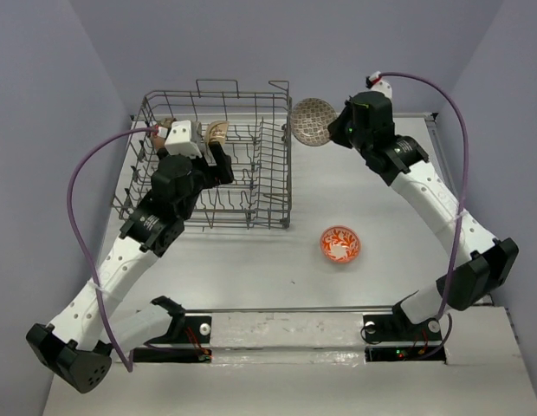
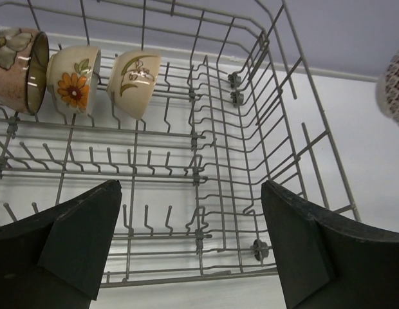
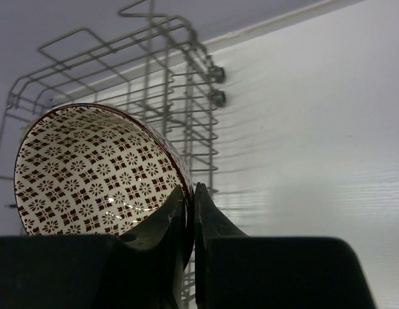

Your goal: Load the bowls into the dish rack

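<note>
Right gripper (image 3: 190, 199) pinching one patterned bowl (image 3: 90, 167); left gripper (image 2: 192, 187) agape; three bowls (image 2: 74, 77) in dish rack (image 2: 251, 129); one orange-red bowl (image 1: 339, 244) outside

Left gripper (image 2: 190, 212) spread wide; right gripper (image 3: 192, 193) pinched shut, arm outstretched.

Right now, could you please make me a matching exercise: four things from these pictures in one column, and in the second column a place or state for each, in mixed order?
Things
1. orange-red bowl
2. dark-patterned bowl
3. orange-flower bowl
4. left gripper

Places or states
A. open, over the dish rack
B. held in the right gripper
C. on its side in the dish rack
D. upright on the table

Pairs: 1-D, 2-B, 3-C, 4-A
</note>
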Action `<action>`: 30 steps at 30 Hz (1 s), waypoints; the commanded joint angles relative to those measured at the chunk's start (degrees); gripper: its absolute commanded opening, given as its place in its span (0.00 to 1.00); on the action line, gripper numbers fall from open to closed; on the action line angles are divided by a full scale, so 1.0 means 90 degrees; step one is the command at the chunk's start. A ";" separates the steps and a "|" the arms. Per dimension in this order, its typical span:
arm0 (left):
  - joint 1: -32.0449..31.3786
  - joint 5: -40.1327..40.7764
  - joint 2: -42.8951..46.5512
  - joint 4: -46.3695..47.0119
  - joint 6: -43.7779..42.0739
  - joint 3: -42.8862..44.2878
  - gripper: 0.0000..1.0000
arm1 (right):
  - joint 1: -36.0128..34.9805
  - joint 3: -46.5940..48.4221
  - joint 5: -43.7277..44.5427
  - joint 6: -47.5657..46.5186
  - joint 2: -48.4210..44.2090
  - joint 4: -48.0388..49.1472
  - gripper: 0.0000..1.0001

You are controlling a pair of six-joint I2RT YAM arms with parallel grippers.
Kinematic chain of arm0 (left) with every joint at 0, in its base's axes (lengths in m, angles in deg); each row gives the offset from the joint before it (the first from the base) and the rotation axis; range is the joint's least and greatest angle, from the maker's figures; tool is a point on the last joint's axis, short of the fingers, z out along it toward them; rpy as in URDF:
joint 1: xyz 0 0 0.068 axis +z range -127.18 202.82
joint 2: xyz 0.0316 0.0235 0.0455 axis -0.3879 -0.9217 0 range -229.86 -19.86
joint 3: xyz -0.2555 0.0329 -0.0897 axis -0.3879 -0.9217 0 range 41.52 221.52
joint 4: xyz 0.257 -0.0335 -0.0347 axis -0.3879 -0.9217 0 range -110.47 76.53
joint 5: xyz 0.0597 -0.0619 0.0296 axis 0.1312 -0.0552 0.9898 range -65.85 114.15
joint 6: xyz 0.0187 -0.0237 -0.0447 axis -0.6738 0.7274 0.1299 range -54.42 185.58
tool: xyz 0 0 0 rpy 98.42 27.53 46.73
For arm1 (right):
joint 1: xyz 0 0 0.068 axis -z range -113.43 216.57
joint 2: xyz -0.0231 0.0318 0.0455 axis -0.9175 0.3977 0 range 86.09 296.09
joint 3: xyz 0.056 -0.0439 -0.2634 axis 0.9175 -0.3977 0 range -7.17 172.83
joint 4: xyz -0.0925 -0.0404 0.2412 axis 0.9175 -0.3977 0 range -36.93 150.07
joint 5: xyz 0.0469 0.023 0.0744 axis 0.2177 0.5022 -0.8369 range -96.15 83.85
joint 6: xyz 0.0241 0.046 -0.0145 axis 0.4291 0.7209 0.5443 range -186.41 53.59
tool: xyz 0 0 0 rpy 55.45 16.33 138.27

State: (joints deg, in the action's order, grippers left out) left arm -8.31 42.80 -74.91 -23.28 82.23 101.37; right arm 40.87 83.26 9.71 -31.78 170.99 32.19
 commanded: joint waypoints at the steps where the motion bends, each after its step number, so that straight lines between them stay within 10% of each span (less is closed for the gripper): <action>1: -0.0027 -0.0129 -0.0055 0.0064 0.0035 0.0643 0.99 | -0.0864 0.1103 0.0376 -0.0264 0.0233 0.0051 0.01; 30: -0.0027 0.0173 -0.1130 -0.0151 0.0289 0.0996 0.91 | -0.2594 0.2413 0.0895 -0.0625 0.1475 -0.0193 0.01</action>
State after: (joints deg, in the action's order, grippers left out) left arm -8.31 43.70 -85.35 -26.62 83.91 110.73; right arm 18.38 101.56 17.30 -37.33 186.34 25.72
